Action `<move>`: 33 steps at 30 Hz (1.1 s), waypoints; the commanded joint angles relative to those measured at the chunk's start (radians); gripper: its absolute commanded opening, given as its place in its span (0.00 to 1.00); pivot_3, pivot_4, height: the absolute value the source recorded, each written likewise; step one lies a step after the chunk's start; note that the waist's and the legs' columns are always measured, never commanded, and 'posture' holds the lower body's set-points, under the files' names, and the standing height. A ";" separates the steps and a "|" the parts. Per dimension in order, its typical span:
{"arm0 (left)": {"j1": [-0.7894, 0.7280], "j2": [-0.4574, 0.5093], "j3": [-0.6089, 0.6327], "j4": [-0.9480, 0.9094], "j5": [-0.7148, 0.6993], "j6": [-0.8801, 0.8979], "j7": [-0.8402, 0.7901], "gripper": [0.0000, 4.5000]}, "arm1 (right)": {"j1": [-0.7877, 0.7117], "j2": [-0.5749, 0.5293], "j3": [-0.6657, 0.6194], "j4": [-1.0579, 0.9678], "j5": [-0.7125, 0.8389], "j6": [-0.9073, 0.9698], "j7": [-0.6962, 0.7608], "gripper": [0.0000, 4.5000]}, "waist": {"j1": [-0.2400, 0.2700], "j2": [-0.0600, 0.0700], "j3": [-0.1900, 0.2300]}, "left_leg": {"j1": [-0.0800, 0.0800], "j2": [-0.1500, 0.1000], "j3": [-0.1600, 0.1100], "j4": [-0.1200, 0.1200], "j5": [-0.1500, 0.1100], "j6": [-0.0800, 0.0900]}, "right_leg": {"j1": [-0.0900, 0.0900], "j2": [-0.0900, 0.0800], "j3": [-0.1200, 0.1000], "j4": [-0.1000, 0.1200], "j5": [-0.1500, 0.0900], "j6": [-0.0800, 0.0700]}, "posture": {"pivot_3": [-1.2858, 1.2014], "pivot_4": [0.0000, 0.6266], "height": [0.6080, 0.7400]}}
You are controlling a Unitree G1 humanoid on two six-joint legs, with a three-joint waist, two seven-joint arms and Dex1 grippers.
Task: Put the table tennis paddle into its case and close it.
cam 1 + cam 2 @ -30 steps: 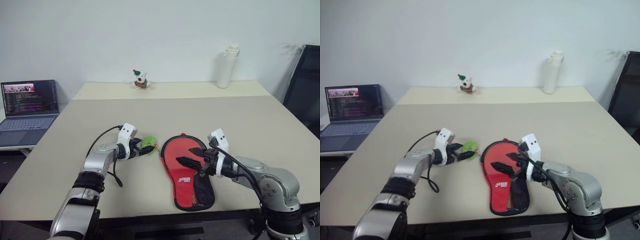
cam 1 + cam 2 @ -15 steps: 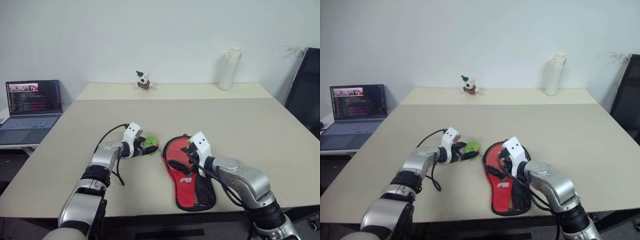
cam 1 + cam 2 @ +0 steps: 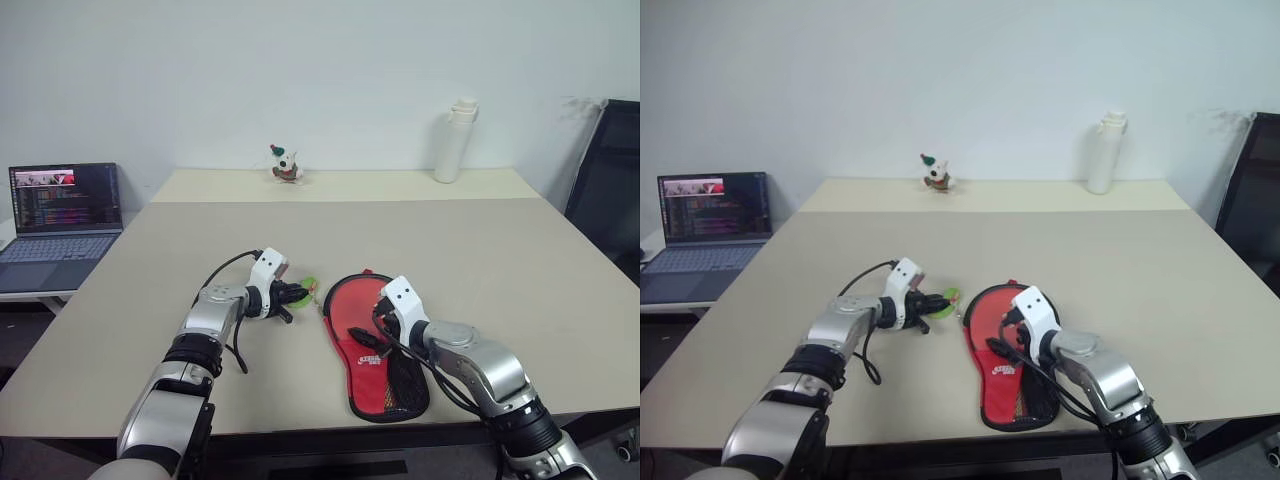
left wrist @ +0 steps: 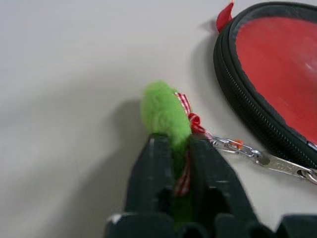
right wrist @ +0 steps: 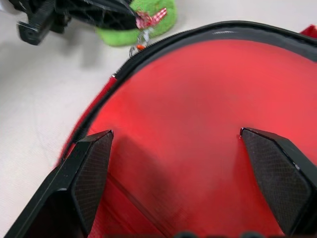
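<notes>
The case [image 3: 343, 303] lies flat on the table, red side up, with its black mesh pocket toward the near edge. A small green ball [image 4: 163, 111] hangs from the case's zip by a short metal chain [image 4: 257, 157]. My left gripper [image 4: 174, 141] is shut on the green ball, just left of the case's round end. My right gripper [image 5: 174, 133] is open, its two fingers spread low over the case's red face [image 5: 198, 89]. The table tennis paddle is hidden.
An open laptop [image 3: 60, 215] sits on a side table at the far left. A white bottle [image 3: 452, 140] and a small figurine [image 3: 283, 163] stand at the table's back. A black chair [image 3: 610, 190] is at the right.
My left gripper has shut on the green ball, which it held open around before. My right gripper has sunk and rolled, coming down over the case's red face.
</notes>
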 commanded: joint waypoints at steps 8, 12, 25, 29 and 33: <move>-0.119 -0.023 -0.005 0.174 0.065 -0.078 0.083 0.00 | 0.027 -0.007 0.050 0.011 -0.077 -0.020 0.018 1.00 | 0.003 -0.001 -0.001 | 0.001 0.000 0.000 0.000 0.001 0.001 | 0.001 0.000 0.000 0.001 0.000 0.000 | 0.52 0.24 1.00; -0.234 -0.043 -0.023 0.350 0.132 -0.163 0.158 0.00 | 0.038 0.000 0.066 0.014 -0.082 -0.004 0.039 1.00 | 0.003 -0.002 -0.002 | 0.001 -0.001 0.000 0.000 0.001 0.002 | 0.002 0.000 -0.001 0.001 0.000 0.000 | 0.52 0.24 1.00; -0.457 -0.152 -0.153 0.536 0.409 -0.345 0.492 0.00 | 0.139 0.011 0.106 -0.043 -0.080 0.052 0.052 1.00 | 0.000 -0.005 -0.003 | 0.000 -0.001 0.001 0.000 0.001 0.002 | 0.000 0.000 -0.001 -0.001 0.000 0.001 | 0.52 0.24 1.00; -0.500 -0.183 -0.198 0.548 0.490 -0.389 0.556 0.00 | 0.195 0.014 0.128 -0.101 -0.079 0.087 0.042 1.00 | -0.004 -0.005 -0.003 | -0.002 -0.001 0.001 -0.002 0.001 0.002 | -0.001 0.000 -0.001 -0.003 0.000 0.001 | 0.52 0.24 1.00; -0.524 -0.204 -0.253 0.555 0.571 -0.439 0.600 0.00 | 0.237 0.025 0.130 -0.144 -0.077 0.119 0.024 1.00 | -0.003 -0.006 -0.003 | -0.001 -0.001 0.002 -0.002 0.001 0.002 | -0.001 0.001 -0.002 -0.003 0.000 0.001 | 0.52 0.24 1.00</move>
